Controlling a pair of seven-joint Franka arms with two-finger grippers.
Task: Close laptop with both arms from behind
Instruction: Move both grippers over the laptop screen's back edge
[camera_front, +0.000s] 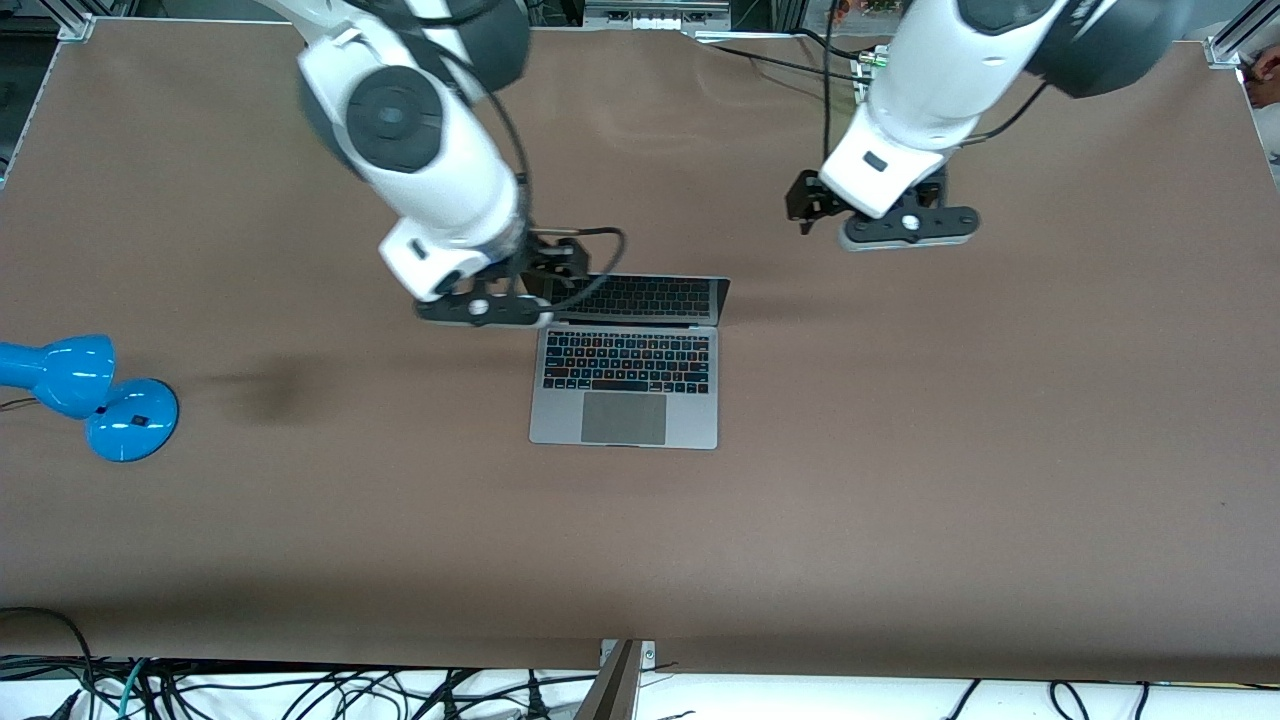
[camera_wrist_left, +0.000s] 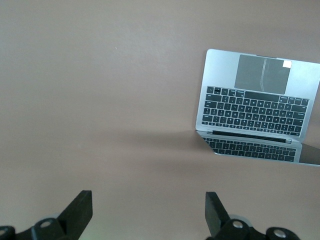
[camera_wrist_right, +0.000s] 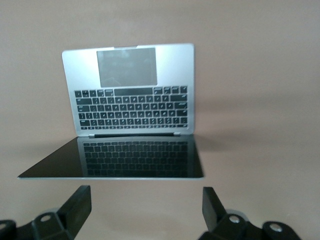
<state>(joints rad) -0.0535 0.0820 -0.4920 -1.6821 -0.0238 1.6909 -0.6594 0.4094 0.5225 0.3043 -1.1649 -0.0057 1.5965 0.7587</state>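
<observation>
The grey laptop (camera_front: 628, 385) lies open in the middle of the table, and its dark screen (camera_front: 650, 298) stands tilted back and mirrors the keyboard. My right gripper (camera_front: 548, 268) hangs over the screen's top edge, at the corner toward the right arm's end. In the right wrist view its fingers (camera_wrist_right: 80, 200) stand open and empty just beyond that edge of the laptop (camera_wrist_right: 132, 102), well above it. My left gripper (camera_front: 812, 205) hovers over bare table toward the left arm's end. It is open (camera_wrist_left: 148, 207), with the laptop (camera_wrist_left: 255, 107) off to one side.
A blue desk lamp (camera_front: 85, 395) lies at the right arm's end of the brown table (camera_front: 900, 480). Cables (camera_front: 300, 690) run along the table's edge nearest the front camera.
</observation>
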